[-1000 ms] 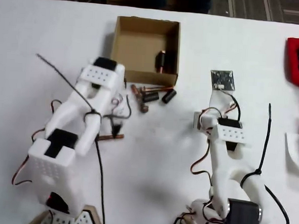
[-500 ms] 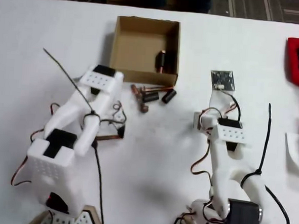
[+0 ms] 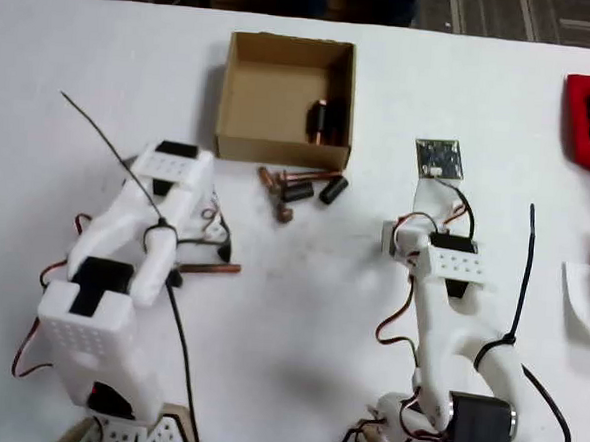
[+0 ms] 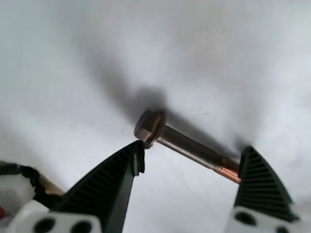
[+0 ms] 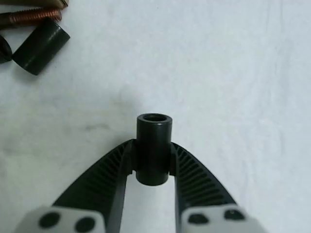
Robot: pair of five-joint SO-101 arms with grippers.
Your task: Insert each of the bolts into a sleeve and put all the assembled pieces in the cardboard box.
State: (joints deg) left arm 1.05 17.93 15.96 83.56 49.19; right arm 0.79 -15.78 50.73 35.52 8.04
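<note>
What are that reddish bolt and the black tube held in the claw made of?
The bolt: likely metal, copper-coloured, perhaps plated; glossy shank, threaded tip. The sleeve: matte black, plastic or coated metal; its smooth dull surface leaves that open.

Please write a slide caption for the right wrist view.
Right pincer shut on a short black cylindrical sleeve.

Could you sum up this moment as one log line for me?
left claw: open, bolt lying between tips | right claw: shut on sleeve | cardboard box: one assembled piece inside | loose bolts, sleeves beside box
</note>
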